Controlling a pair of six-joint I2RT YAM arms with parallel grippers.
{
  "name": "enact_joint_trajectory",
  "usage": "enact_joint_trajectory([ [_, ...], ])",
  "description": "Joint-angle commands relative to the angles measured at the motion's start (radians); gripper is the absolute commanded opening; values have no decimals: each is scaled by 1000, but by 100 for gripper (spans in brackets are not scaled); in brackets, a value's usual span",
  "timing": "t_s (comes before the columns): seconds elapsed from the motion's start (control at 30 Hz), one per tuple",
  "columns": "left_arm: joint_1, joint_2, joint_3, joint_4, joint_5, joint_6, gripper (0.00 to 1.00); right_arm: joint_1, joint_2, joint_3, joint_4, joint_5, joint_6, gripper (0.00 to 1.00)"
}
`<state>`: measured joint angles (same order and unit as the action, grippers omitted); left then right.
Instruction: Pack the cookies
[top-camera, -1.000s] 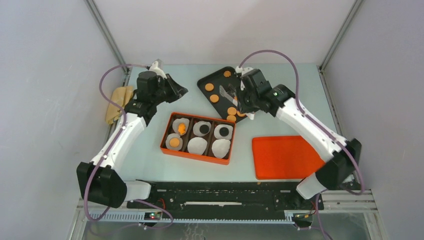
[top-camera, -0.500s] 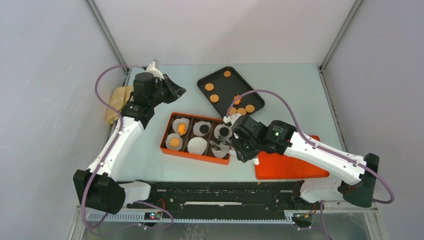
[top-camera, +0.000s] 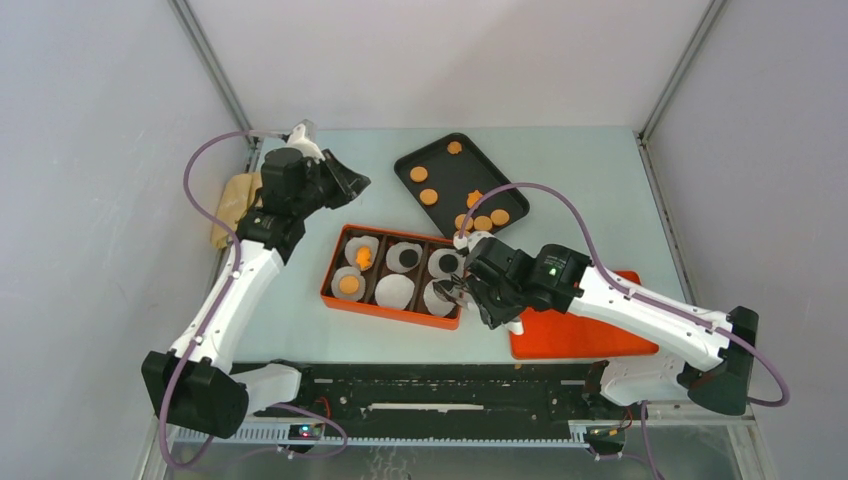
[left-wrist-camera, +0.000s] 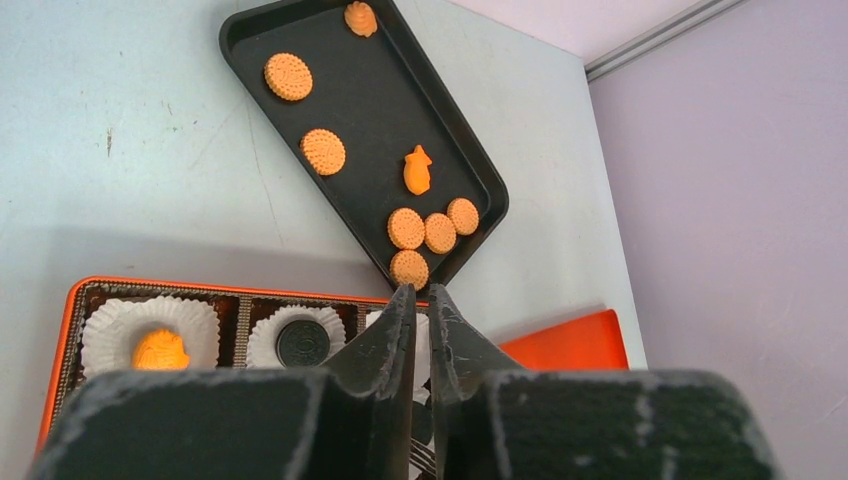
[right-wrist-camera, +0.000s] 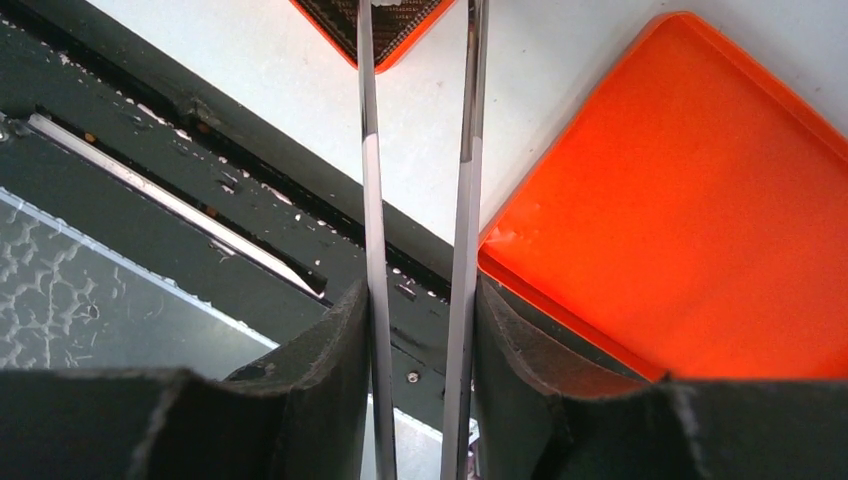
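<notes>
Several round orange cookies and an orange fish-shaped one lie on the black tray; they also show in the left wrist view. The orange box holds white liners with a fish cookie, a round orange cookie and two dark cookies. My right gripper is shut on metal tongs, whose tips reach over the box's near right liner. I cannot tell what the tips hold. My left gripper is shut and empty, above the table left of the tray.
The orange lid lies flat to the right of the box, partly under my right arm. A tan cloth sits at the table's left edge. The black rail runs along the near edge.
My right arm has swung from the black tray down to the box's near right corner with the tongs. The left arm has barely shifted.
</notes>
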<state>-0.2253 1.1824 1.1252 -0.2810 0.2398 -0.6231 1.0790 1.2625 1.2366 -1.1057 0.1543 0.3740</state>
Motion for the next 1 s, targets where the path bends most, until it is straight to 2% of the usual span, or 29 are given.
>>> enact_joint_trajectory([
  [0.0, -2, -18, -7, -8, 10, 3, 15, 11, -24, 2, 10, 47, 44, 48],
  [0.1, -2, -10, 2, -9, 26, 1, 22, 11, -37, 4, 5, 61, 50, 56],
  [0.23, -2, -6, 4, -7, 38, 0, 26, 11, -48, 4, 1, 75, 52, 56],
  [0.37, -2, -13, 4, -5, 43, 0, 26, 7, -74, 3, 18, 119, 47, 35],
  [0.43, -2, -16, 5, 0, 44, 2, 25, -8, -87, 3, 39, 120, 37, 31],
  [0.5, -2, -17, 7, 0, 45, 2, 25, -34, -82, 2, 50, 106, 28, 34],
  [0.6, -2, -15, 7, 0, 45, 3, 24, -69, -38, -20, 46, 130, 38, 54],
  [0.63, -2, -14, 6, 0, 46, 3, 24, -72, -25, -35, 49, 137, 41, 57],
  [0.73, -2, -14, 0, 0, 47, 3, 24, -78, 6, -88, 67, 109, 68, 60],
  [0.87, -2, -11, -6, 3, 50, 3, 23, -81, 26, -233, 166, -17, 107, 59],
  [0.97, -3, -4, -7, 9, 57, 2, 23, -78, 50, -286, 208, -2, 150, 59],
])
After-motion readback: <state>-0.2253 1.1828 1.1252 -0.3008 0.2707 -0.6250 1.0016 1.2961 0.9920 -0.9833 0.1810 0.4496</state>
